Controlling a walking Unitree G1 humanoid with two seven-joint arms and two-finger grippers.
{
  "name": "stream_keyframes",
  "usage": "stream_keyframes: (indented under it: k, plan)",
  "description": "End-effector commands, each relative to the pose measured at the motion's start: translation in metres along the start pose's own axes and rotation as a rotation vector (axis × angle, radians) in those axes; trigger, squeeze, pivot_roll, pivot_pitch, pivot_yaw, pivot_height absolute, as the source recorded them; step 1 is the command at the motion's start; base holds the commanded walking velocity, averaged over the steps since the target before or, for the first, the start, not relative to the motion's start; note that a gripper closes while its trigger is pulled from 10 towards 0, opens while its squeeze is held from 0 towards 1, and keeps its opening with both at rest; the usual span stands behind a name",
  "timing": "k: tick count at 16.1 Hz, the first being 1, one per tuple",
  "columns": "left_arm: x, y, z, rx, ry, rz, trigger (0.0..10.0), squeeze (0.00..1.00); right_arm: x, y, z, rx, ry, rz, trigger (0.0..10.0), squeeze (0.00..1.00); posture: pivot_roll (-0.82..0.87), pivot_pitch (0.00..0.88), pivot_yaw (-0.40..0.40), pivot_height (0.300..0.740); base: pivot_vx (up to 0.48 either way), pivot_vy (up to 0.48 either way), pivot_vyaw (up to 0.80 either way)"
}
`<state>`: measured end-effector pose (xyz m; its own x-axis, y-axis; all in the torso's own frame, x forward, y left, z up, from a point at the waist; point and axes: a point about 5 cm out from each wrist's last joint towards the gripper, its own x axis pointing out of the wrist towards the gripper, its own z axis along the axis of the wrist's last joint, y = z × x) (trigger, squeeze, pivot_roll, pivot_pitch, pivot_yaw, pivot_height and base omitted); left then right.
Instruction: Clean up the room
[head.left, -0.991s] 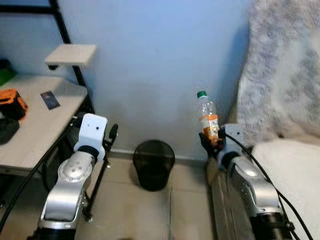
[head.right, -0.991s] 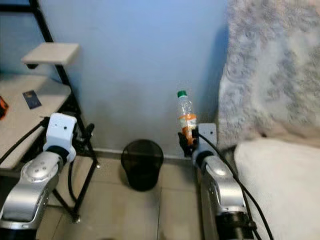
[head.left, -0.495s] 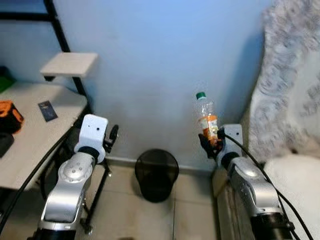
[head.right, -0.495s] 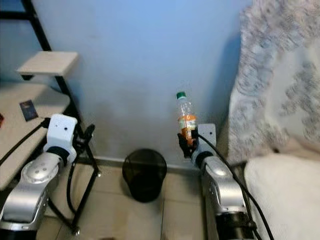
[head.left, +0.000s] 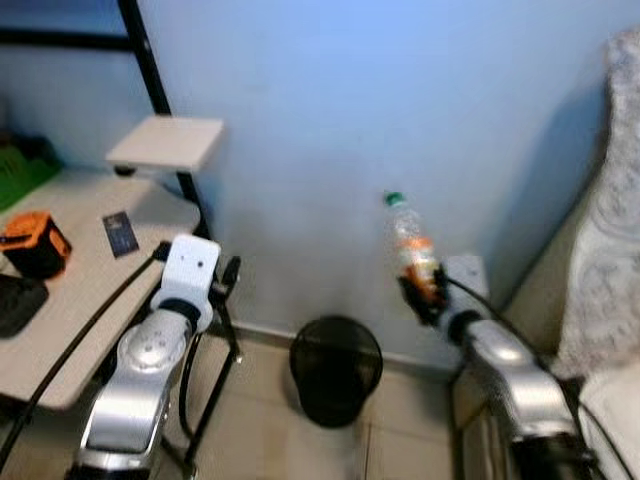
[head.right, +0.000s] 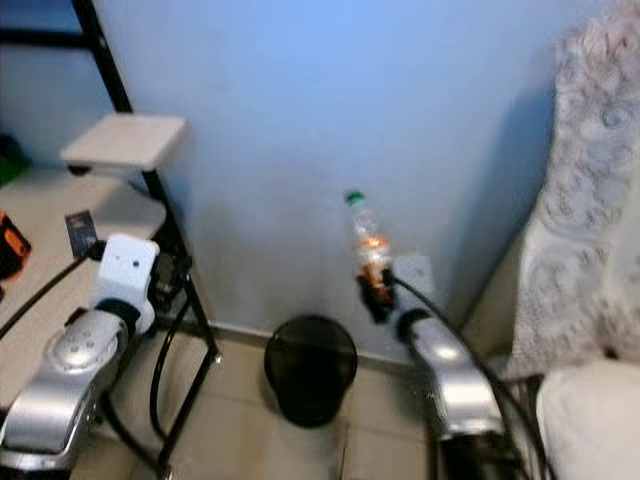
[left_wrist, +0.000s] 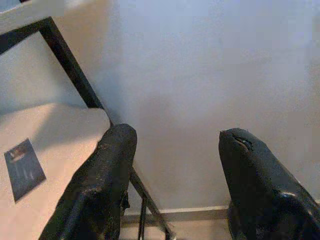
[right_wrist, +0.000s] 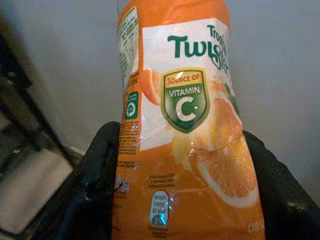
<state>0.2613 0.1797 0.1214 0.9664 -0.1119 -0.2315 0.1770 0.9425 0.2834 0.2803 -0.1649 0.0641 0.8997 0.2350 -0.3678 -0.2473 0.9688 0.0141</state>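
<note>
My right gripper is shut on a clear plastic bottle with an orange label and a green cap, held nearly upright in front of the blue wall. The right wrist view shows the bottle's orange label pressed between both black fingers. A black mesh waste bin stands on the floor by the wall, below and to the left of the bottle. My left gripper is open with nothing between its fingers, raised beside the desk's edge.
A pale desk on a black frame stands at the left, carrying an orange and black object, a dark card and a small raised shelf. A fluffy white blanket hangs at the right. Tiled floor lies below.
The whole view has swung to the left, so the blanket slid toward the right edge and the bin sits more central. The bottle stays held in my right gripper, tilted slightly.
</note>
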Motion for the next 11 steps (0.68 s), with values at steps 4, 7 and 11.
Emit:
stream_keyframes:
  k: [4,7,11]
  plan:
    - [0.005,-0.008,-0.003,0.076,0.012,-0.150,10.0,0.17,0.006,-0.010,-0.002,-0.138,0.015,0.107,10.0,0.00,0.00,0.000,0.033,0.740,0.330,0.000,0.00]
    - [0.008,-0.019,-0.005,0.157,0.005,-0.364,10.0,0.15,0.013,-0.019,-0.015,-0.284,0.110,0.196,10.0,0.00,0.00,0.000,0.017,0.740,0.000,0.000,0.00]
    - [-0.003,-0.020,-0.017,0.287,0.073,-0.657,10.0,0.15,0.032,-0.011,-0.037,-0.343,0.302,0.231,10.0,0.00,0.01,0.000,0.004,0.740,0.000,0.000,0.00]
